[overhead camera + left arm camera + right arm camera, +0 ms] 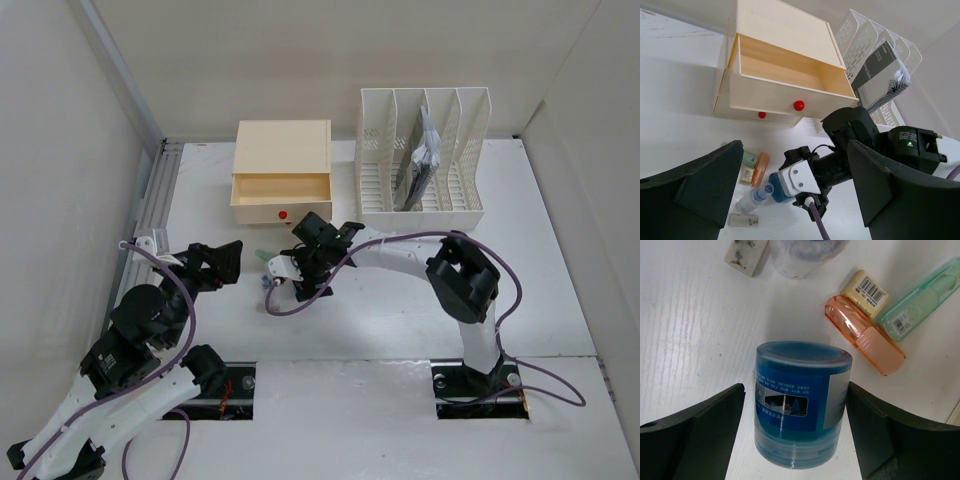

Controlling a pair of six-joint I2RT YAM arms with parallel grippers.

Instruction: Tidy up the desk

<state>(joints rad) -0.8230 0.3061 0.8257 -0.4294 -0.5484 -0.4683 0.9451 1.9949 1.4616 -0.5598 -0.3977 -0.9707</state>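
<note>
Both with jaws apart, our left gripper hovers while, we fear, our right gripper closing off-centre could squirt the round blue tub into the orange case.

blue tub, orng case, wht desk

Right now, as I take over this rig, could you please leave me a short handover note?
Left gripper: open, empty, hovering near the small items.
Right gripper: open, straddling the blue tub, not closed on it.
Loose on the desk before the drawer box: orange case, green case, eraser, clear bottle.
Top drawer open, looks empty.
Done: notebook in the file rack.
Left: stow the small items.
</note>
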